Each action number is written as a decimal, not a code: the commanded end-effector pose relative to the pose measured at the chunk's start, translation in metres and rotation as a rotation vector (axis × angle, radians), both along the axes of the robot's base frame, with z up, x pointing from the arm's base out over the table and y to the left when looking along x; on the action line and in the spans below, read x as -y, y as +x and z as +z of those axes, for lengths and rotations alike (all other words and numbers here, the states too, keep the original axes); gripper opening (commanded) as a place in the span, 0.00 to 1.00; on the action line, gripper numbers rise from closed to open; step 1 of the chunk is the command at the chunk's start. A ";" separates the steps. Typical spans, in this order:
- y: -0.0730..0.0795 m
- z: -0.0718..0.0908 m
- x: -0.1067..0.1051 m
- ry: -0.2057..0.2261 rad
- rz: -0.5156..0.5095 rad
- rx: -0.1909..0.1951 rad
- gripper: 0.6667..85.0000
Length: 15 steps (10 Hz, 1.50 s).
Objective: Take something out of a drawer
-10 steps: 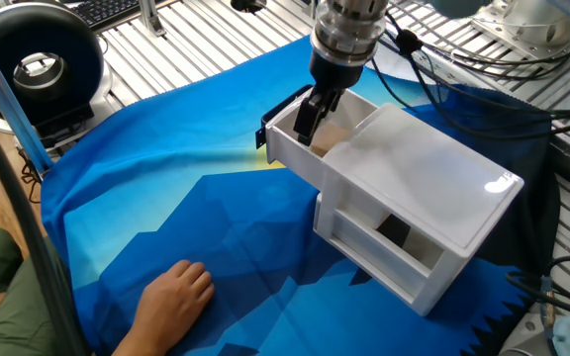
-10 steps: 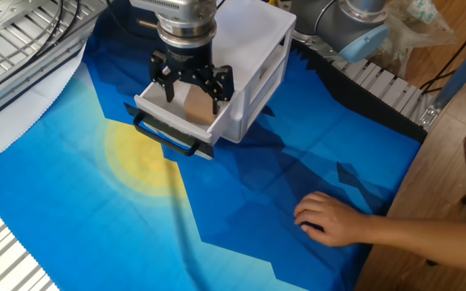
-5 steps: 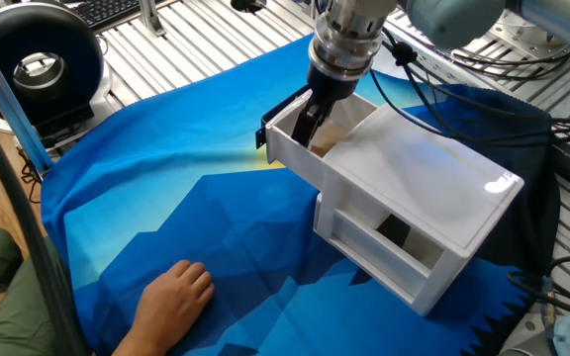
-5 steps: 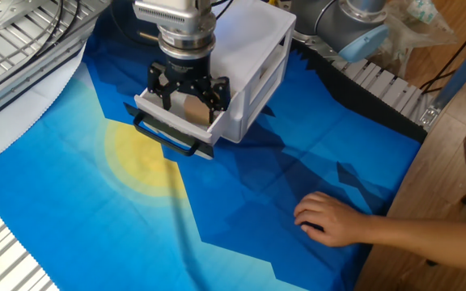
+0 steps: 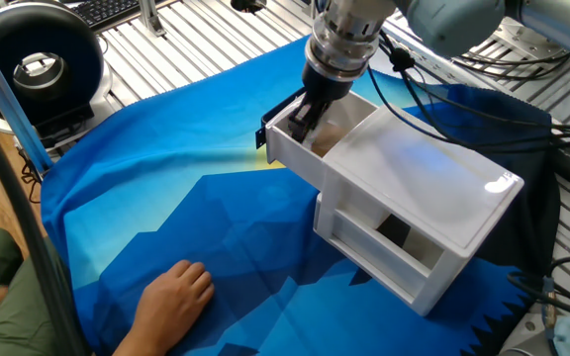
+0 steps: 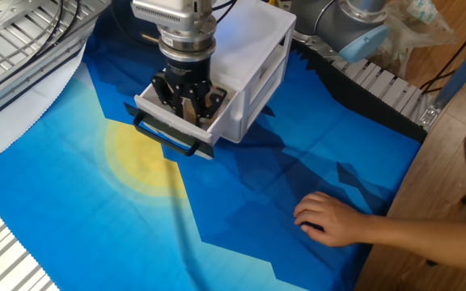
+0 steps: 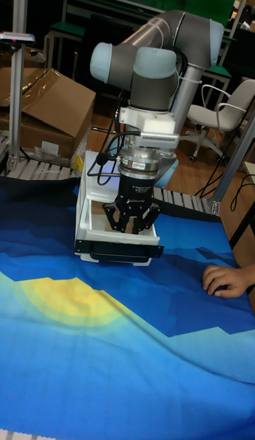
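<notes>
Jaws have been narrowed over the last second: gripper (image 6: 186,102) was spread wide around the cube (image 6: 186,109) a second ago, now drawn nearly shut in front of it, not clamped on it. Cube sits inside the pulled-out drawer (image 6: 154,110), mostly hidden by the fingers (image 6: 169,93); only a tan sliver is seen in the other fixed view. In one fixed view the gripper (image 5: 303,121) is sunk below the drawer (image 5: 287,140) rim, deeper than before. Tall fixed view: gripper (image 7: 131,220) over the drawer (image 7: 86,220), black handle (image 7: 119,250) facing forward. Cube not yet lifted; grasp not yet made, a hold on it and a straight vertical lift out are what remain. Risk: fingers catching the drawer wall and dragging the light white unit (image 5: 433,213) across the blue cloth (image 5: 206,227). A person's hand (image 6: 327,218) rests on the cloth, well apart
</notes>
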<state>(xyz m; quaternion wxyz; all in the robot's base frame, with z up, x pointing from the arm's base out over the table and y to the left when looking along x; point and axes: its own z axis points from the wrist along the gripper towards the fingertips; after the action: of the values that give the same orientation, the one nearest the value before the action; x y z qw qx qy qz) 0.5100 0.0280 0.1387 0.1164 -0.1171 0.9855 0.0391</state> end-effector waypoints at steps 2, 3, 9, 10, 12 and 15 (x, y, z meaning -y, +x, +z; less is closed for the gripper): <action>0.003 0.005 0.002 -0.033 0.058 0.014 0.58; 0.011 0.011 -0.009 0.005 0.081 0.036 0.70; -0.018 0.025 0.014 -0.044 0.142 -0.085 0.93; -0.026 0.017 0.021 -0.047 0.146 -0.098 1.00; -0.035 0.010 0.026 -0.050 0.140 -0.119 1.00; -0.037 0.003 0.021 -0.036 0.117 -0.122 1.00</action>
<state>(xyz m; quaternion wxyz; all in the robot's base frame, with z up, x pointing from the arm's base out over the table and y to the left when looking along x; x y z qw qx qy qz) 0.4767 0.0046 0.1467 0.0525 -0.1802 0.9818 0.0270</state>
